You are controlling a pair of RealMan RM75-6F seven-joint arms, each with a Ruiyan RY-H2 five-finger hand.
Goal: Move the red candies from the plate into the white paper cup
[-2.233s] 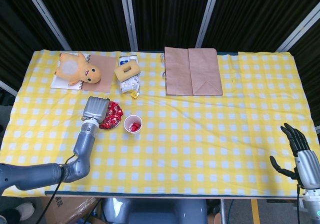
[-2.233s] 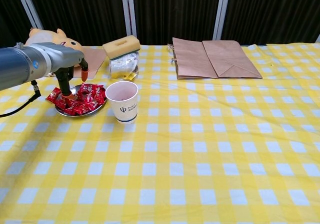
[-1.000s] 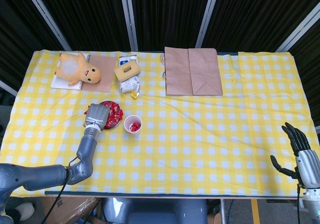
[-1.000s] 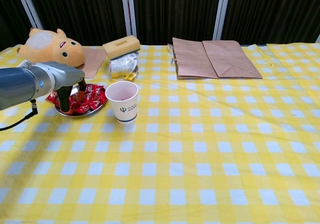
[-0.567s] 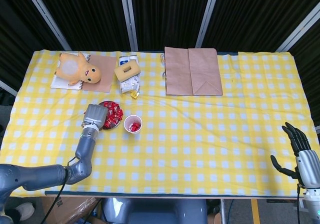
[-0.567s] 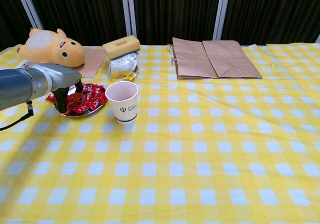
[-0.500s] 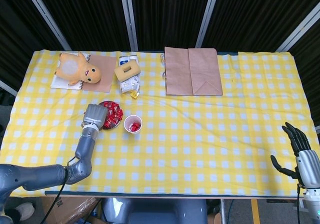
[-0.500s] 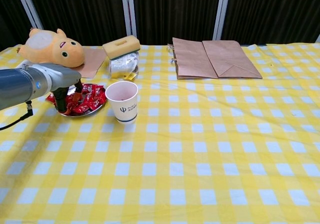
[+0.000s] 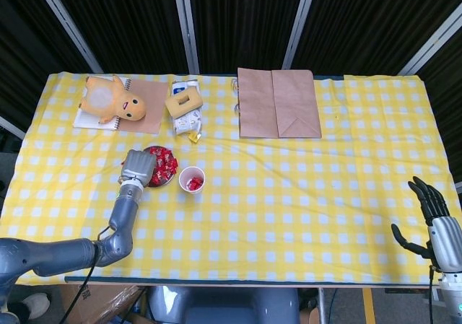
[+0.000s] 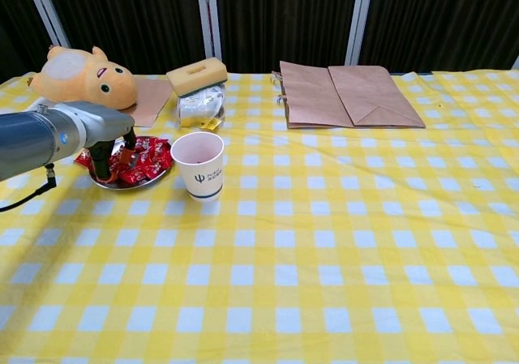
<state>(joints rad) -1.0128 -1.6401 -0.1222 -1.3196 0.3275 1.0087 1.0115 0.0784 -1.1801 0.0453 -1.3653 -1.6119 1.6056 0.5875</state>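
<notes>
Candies (image 10: 144,155) lie heaped on the plate (image 10: 144,181) beside the white paper cup (image 10: 199,164), and my left hand (image 9: 137,167) reaches its fingers (image 10: 102,164) down into them, whether closed on one I cannot tell, so I should pinch one firmly before lifting.

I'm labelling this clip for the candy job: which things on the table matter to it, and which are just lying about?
For the job:
red candies
plate
white paper cup
left hand, down over the plate

Lying about:
plush toy
notebook
sponge
brown paper bag
right hand, idle at the table's edge
</notes>
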